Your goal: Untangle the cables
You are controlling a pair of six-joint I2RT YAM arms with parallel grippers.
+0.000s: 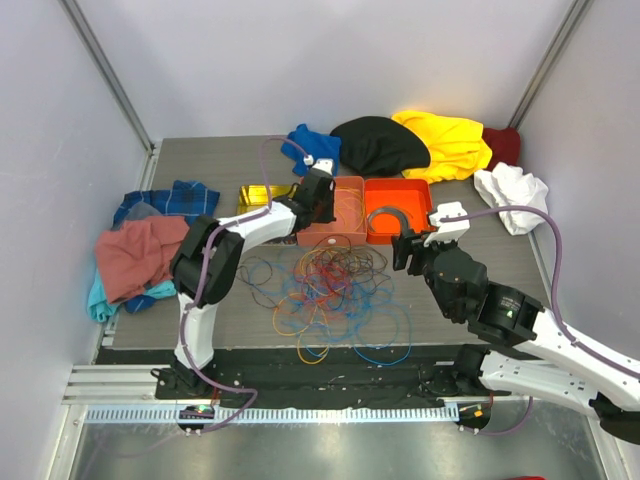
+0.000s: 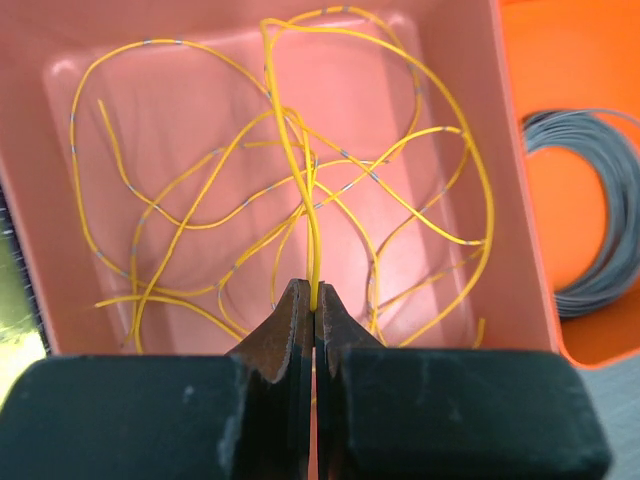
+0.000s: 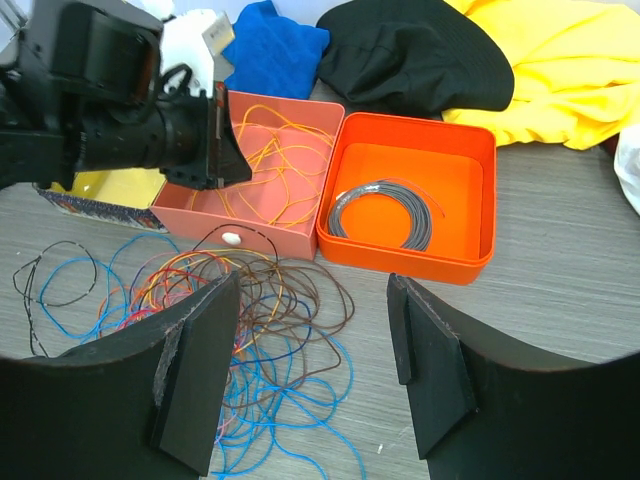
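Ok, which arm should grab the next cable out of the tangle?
Right. The right gripper is open and empty, at the edge of the tangle. The left gripper is shut on a yellow cable over the pink tray, so it's busy.

Top external: mounted high behind the arm bases, facing down and forward over the whole surface (image 1: 210, 165). Farthest view.
Left wrist: just behind the left end effector (image 2: 315, 295), facing straight into the pink bin (image 2: 200, 120). Very near, with a strip of the orange bin (image 2: 560, 60) at right.
Right wrist: low behind the right end effector (image 3: 312, 290), facing obliquely across the surface towards its far side. Middle range.
Shared: both bins in all three views. Tangle of cables (image 1: 335, 290) on the surface in top external and right wrist only.
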